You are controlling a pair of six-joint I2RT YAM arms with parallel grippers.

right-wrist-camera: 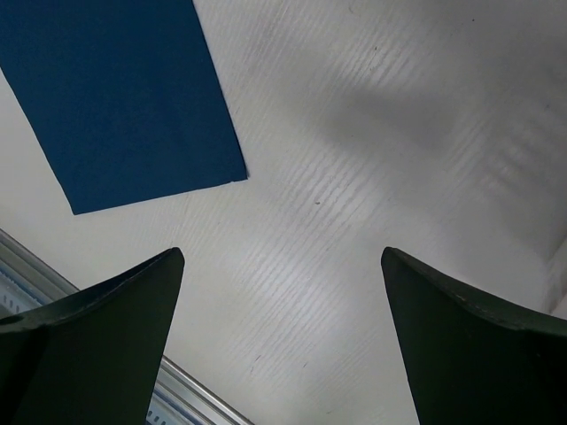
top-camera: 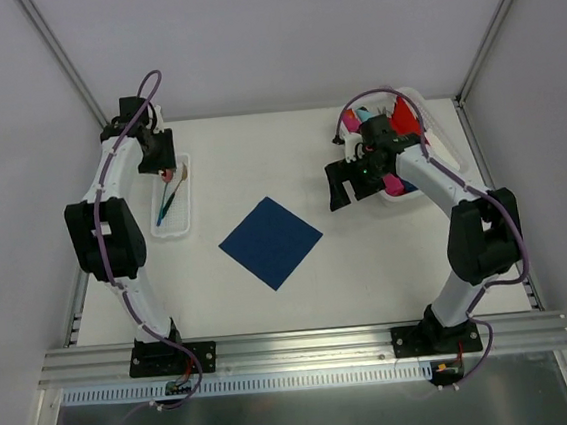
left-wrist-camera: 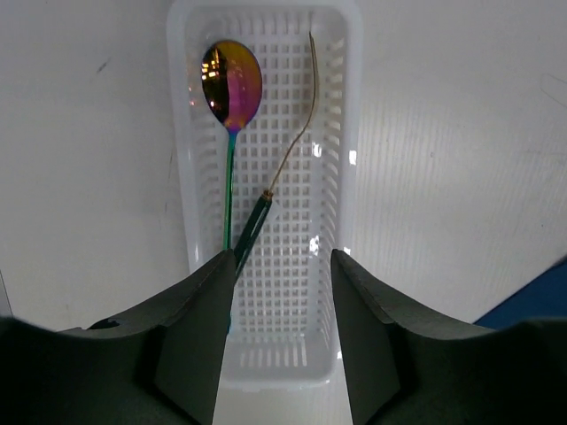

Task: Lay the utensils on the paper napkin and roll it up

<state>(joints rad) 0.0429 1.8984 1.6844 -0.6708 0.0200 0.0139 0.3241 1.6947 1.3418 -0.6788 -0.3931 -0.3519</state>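
Utensils [left-wrist-camera: 232, 106] in tray [left-wrist-camera: 347, 159] at left of table [top-camera: 258, 155], napkin [top-camera: 270, 242] at centre, plastic items [top-camera: 407, 118] at right.

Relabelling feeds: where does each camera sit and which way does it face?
Top external: overhead behind the bases, facing down at the table; both arms show.
Left wrist: faces down into the tray of utensils; own fingers show.
Right wrist: faces down at table and napkin corner; own fingers show.
Shared: tray, top and left wrist; napkin, top and right wrist.
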